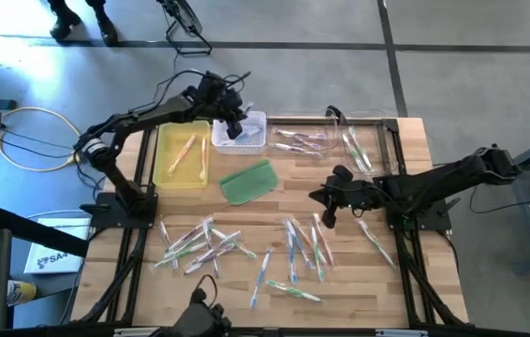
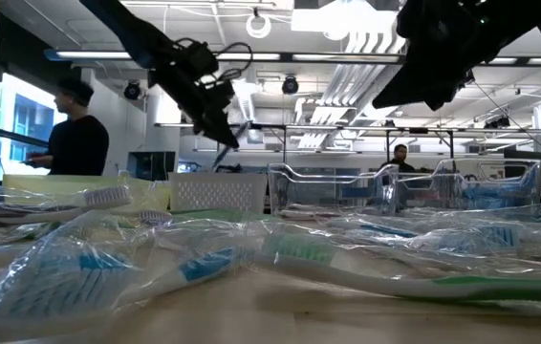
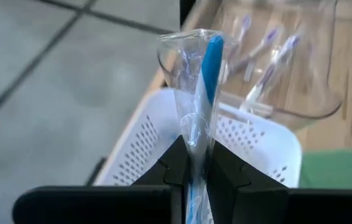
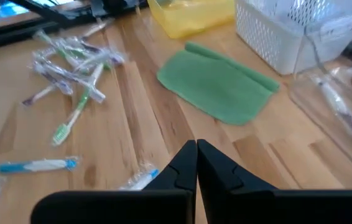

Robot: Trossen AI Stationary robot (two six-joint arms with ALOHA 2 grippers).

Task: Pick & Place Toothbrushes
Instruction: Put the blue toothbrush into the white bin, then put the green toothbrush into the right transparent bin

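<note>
Two matte black jointed arms, left arm (image 1: pixel 143 122) and right arm (image 1: pixel 434 183), each bolted to a black base bracket. Thin black cables loop off the left wrist. Gripper fingers (image 4: pixel 185 168) are black, wedge-shaped, angular.

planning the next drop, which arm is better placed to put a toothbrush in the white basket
Left. The left gripper is shut on a blue wrapped toothbrush right above the white basket. The right gripper is shut with nothing in it, over bare wood by the loose toothbrushes, farther from the basket.
</note>
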